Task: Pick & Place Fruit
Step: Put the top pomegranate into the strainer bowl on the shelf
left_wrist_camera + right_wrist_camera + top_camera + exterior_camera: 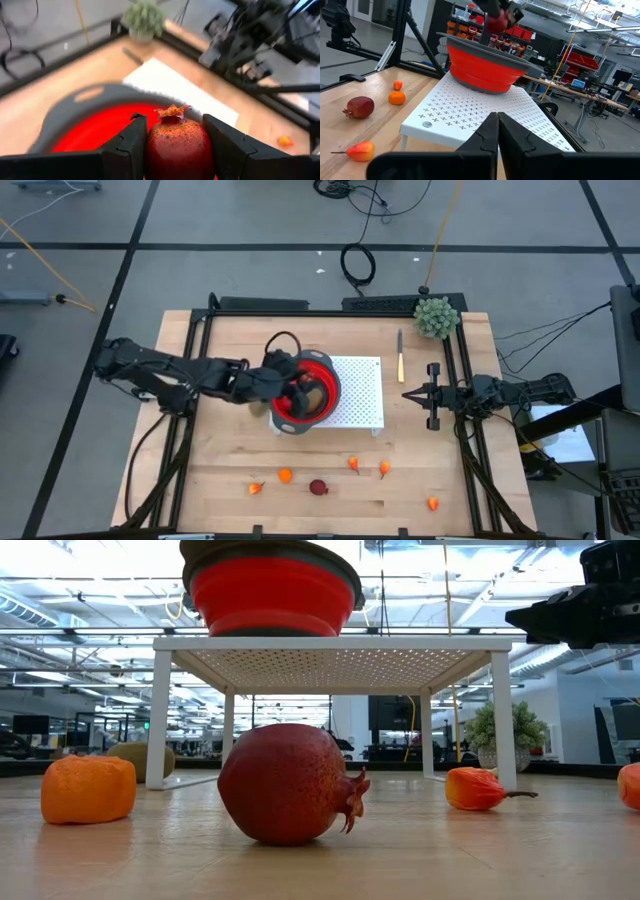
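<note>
While the left arm stretches in from the left side of the table in the high view, its gripper (297, 392) hangs right over the red bowl (322, 370), which sits on the left end of the white perforated stand (362, 392). The gripper hides much of the bowl's inside. The right arm waits at the right edge, its gripper (410, 394) pointing at the stand and just clear of it. Along the near side, well apart from the stand, lie a dark red pomegranate (318, 487), a round orange piece (285, 475) and several small orange bits (384, 469); there is bare wood all around them. A green bushy ball (436, 317) sits at the far right corner, a knife (400, 356) beside the stand.

Low view now: the pomegranate on the table fills the foreground, the stand bridges over behind it, and the bowl is cut off at the top. A brown oval (138, 760) peeks from behind the stand's left leg.

Left wrist: the two fingers (131, 145) clamp a second pomegranate (177, 147) above the bowl's red interior. The background is blurred.

Right wrist: the fingers (487, 136) are pressed together, holding nothing, aimed at the stand, with the held pomegranate above the bowl's rim beyond.
</note>
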